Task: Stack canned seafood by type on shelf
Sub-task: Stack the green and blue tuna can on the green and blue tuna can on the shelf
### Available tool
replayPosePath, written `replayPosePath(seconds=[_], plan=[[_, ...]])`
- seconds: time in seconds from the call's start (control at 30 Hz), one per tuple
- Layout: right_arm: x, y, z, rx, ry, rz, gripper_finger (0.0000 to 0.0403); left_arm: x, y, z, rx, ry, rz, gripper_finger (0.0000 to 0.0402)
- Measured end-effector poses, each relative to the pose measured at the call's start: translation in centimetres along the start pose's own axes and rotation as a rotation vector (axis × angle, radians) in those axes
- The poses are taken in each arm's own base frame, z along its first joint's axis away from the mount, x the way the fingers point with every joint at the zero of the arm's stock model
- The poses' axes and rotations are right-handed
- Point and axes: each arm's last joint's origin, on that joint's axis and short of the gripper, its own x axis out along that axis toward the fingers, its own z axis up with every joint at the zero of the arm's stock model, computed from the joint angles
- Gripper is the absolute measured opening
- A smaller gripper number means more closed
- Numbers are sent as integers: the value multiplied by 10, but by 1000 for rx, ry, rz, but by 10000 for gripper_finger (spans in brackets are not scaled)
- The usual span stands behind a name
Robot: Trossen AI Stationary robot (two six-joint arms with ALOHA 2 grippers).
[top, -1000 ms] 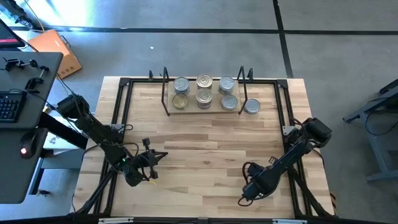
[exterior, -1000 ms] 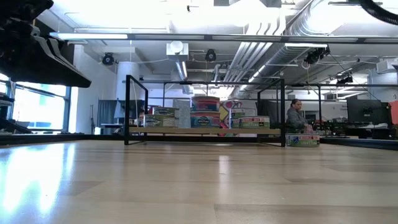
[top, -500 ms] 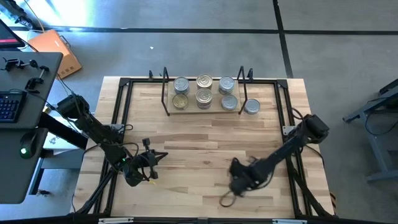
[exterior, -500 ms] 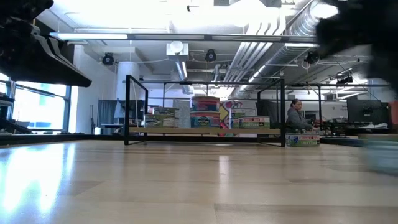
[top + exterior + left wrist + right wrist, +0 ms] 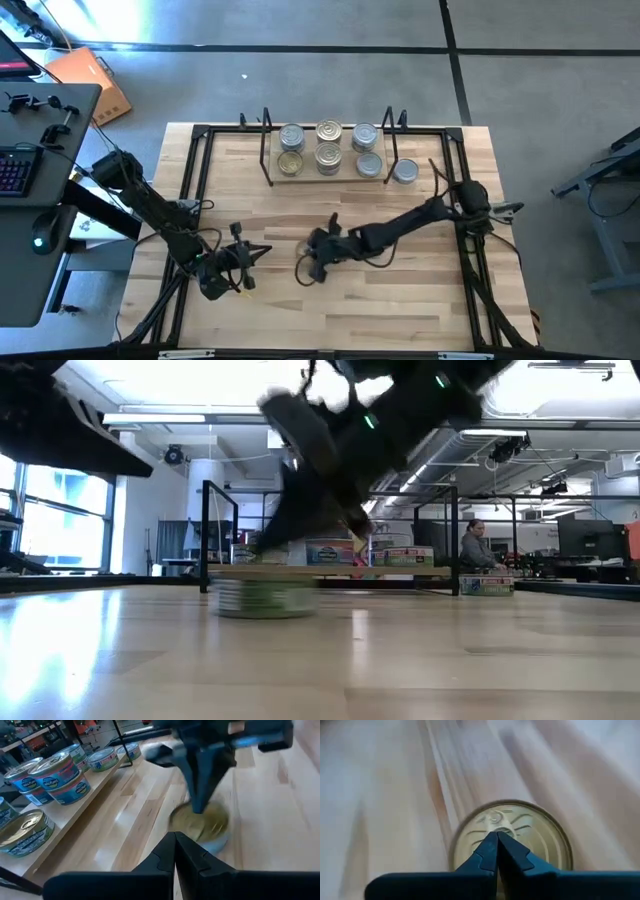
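A: Swinging in from the table's right front corner, the right arm has stretched toward the middle within the last second; the left arm has not budged.

B: High view?

A: The right gripper (image 5: 312,262), fingers pressed together, holds a gold-topped tin (image 5: 309,268) at table centre. The left gripper (image 5: 250,252), also closed but empty, waits at nine o'clock from it. The shelf (image 5: 276,180), at twelve o'clock, carries tins, some stacked two high; another tin (image 5: 404,172) sits just outside at its three o'clock end.

B: Low view?

A: That tin moves with the right gripper, well in front of the shelf.

B: Wrist views?

A: Left wrist: blue-labelled tins (image 5: 55,775) stacked on the shelf. Right wrist: closed fingertips over the gold lid.

B: Progress?

A: Mostly done, I'd judge; two tins remain off the shelf.
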Motion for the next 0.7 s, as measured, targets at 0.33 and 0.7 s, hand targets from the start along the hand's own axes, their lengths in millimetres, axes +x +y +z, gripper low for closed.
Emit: replayPosePath(seconds=[0.33, 0.7], plan=[[-33, 28, 3, -109, -26, -82, 0, 39, 18, 5, -101, 144, -57, 0], [-47, 53, -53, 8, -55, -184, 0, 83, 43, 1, -42, 279, -179, 0]])
